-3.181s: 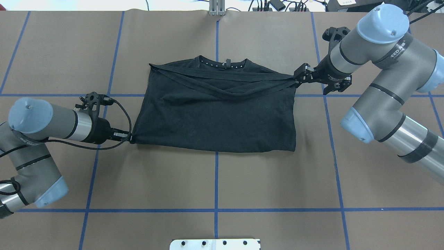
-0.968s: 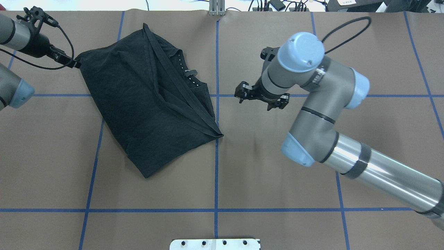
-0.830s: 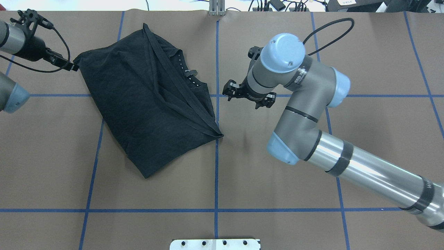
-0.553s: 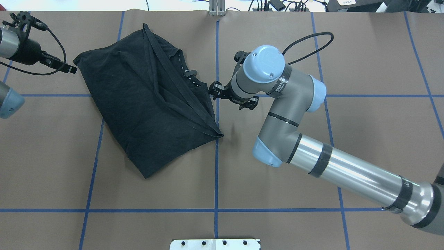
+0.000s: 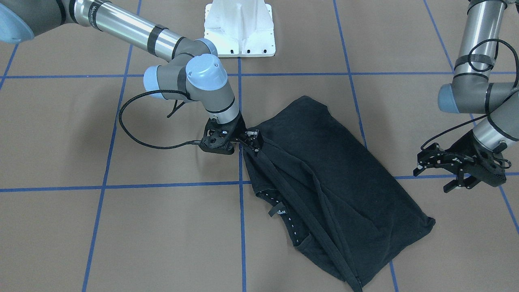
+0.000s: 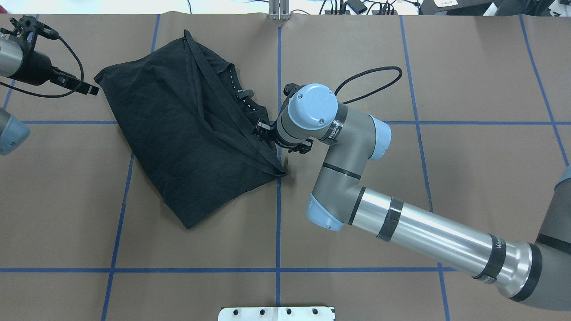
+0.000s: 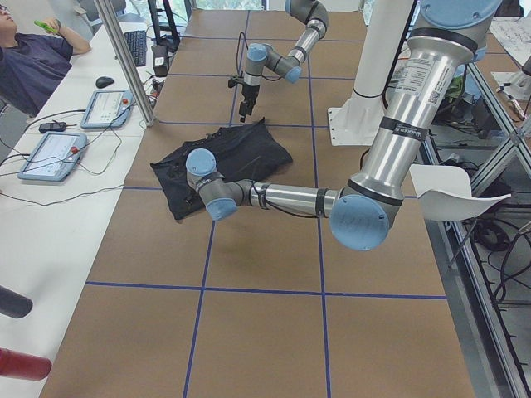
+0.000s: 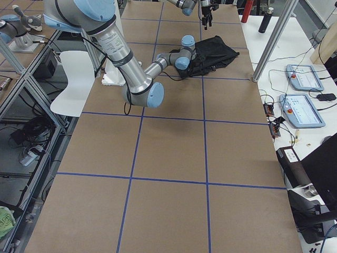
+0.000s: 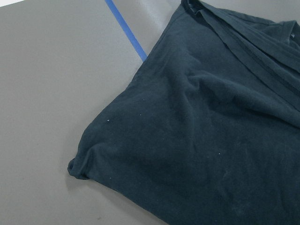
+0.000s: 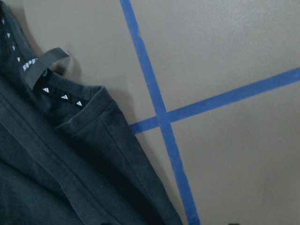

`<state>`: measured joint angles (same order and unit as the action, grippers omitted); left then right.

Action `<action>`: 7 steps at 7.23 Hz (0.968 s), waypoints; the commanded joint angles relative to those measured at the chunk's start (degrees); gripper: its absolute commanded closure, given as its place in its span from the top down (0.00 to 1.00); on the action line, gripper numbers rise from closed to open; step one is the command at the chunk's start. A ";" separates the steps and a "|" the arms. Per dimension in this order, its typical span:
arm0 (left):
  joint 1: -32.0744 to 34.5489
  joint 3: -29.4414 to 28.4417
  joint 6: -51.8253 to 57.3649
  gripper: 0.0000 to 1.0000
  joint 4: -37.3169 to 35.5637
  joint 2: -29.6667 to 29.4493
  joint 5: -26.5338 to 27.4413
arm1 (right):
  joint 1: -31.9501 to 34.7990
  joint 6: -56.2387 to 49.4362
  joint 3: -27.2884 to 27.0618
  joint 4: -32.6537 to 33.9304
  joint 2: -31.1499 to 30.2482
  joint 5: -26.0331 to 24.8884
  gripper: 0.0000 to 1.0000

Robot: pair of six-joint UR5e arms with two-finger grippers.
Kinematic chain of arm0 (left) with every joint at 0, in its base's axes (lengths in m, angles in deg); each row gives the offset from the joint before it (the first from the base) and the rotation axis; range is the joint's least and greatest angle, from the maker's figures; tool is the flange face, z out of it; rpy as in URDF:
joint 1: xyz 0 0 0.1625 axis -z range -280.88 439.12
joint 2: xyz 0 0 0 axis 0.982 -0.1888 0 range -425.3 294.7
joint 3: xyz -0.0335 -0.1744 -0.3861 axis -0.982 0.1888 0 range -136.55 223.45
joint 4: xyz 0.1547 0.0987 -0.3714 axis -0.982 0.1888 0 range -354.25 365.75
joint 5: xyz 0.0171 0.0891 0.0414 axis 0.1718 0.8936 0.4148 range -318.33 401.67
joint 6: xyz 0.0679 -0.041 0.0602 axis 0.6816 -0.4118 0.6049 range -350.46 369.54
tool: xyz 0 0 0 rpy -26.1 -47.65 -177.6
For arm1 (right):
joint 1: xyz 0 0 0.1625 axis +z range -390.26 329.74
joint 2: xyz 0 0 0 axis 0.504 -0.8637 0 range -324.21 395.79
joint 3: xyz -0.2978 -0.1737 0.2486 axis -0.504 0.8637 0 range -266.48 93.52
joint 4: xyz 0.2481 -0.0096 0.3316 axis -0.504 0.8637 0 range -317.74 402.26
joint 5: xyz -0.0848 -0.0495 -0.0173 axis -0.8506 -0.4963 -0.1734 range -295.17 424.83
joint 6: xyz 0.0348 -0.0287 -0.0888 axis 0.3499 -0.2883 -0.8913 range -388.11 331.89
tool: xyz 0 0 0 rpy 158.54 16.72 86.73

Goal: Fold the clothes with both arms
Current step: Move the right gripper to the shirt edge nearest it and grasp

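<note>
One layer alone may get pinched by the seemingly spread right end effector at the 3 o'clock edge of the shirt, which lies at 10 o'clock on the tabletop and could drag, since the spread left end effector holds nothing.

Blue-taped brown table, white pedestal base, tablets, operator

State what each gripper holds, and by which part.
The left gripper is open, apart from the T-shirt, holding nothing. The right gripper sits at the shirt's folded edge near the collar; it is not gripping yet.
</note>
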<state>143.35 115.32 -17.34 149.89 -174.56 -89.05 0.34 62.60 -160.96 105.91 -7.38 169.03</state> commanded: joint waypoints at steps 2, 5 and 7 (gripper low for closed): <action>-0.08 -0.15 -0.02 1.00 0.00 0.01 0.11 | -1.25 0.00 0.12 0.24 0.02 -1.54 0.73; -0.08 -0.32 -0.02 1.00 0.09 0.01 0.11 | -1.60 -0.27 0.30 0.42 0.02 -1.98 0.69; -0.08 -0.41 -0.02 1.00 0.09 0.10 0.20 | -1.69 -0.27 0.30 0.50 0.02 -1.98 0.62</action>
<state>143.28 114.96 -17.36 149.97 -174.53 -88.88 -1.27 62.34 -160.67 106.34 -7.32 167.06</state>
